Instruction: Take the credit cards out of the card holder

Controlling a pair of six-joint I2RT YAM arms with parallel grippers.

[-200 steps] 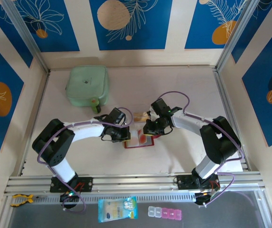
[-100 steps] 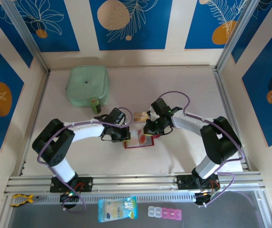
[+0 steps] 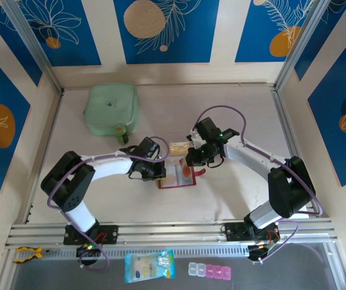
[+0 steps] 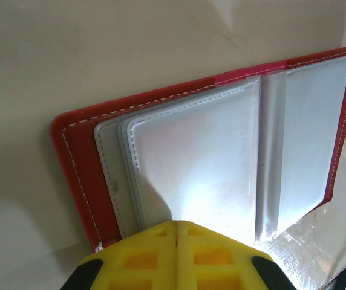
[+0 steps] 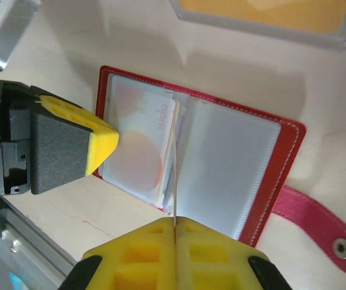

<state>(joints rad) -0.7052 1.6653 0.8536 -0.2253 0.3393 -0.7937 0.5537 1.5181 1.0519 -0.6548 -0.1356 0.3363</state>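
The card holder (image 5: 227, 157) lies open in the middle of the desk (image 3: 233, 109), with a pink-printed credit card (image 5: 140, 151) in its left pocket. My left jaws rest shut on the card holder. My right jaws pinch one thin leaf (image 5: 175, 181) that stands edge-on.

3 blue-print walls (image 3: 191, 36) — pale tbl (image 3: 233, 103)

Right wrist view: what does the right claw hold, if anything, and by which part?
The right claw pinches a thin leaf standing up from the card holder, at its free edge; card or pocket cannot be told.
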